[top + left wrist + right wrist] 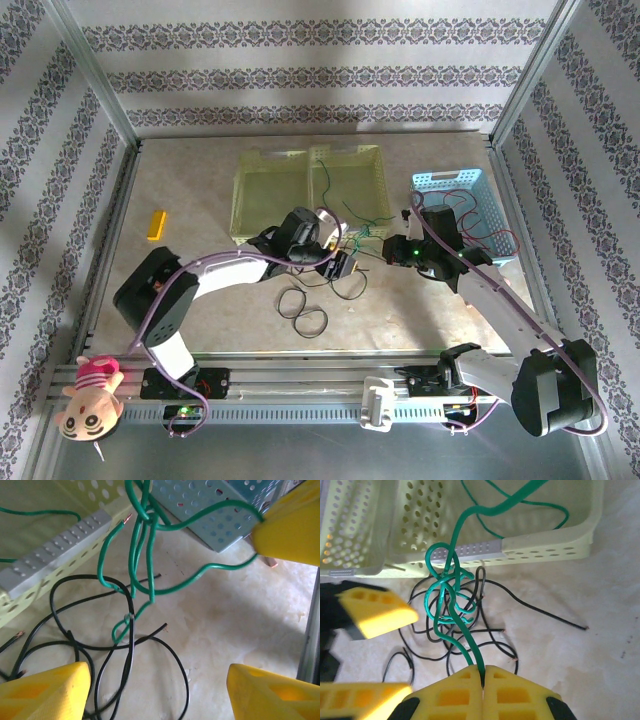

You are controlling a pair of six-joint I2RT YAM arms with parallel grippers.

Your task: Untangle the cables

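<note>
The pale, mottled table [420, 310] carries the tangle in its middle, just in front of two perforated yellow baskets [262, 160] of thin, stiff plastic. A blue basket [430, 181] of the same kind stands to the right with red cables [497, 243] looped in it. The step in hand looks like freeing one strand from the bunch. The right gripper [483, 672] is closed tight on the green cable [451, 592] and holds it off the table. The left gripper [160, 695] stands with its jaws wide apart and nothing between them, aimed at the snarl. The next move probably calls for the left to pinch a black strand low down, so the two can draw apart without dragging the whole bunch. The black cables [75, 580] lie slack on the table in wide, springy loops, and more loops [305, 320] sit nearer the arms. The green one is smooth and glossy, and it twists into a loose knot [141, 540] that hooks one black loop. The ends show bare copper tips [128, 518].
</note>
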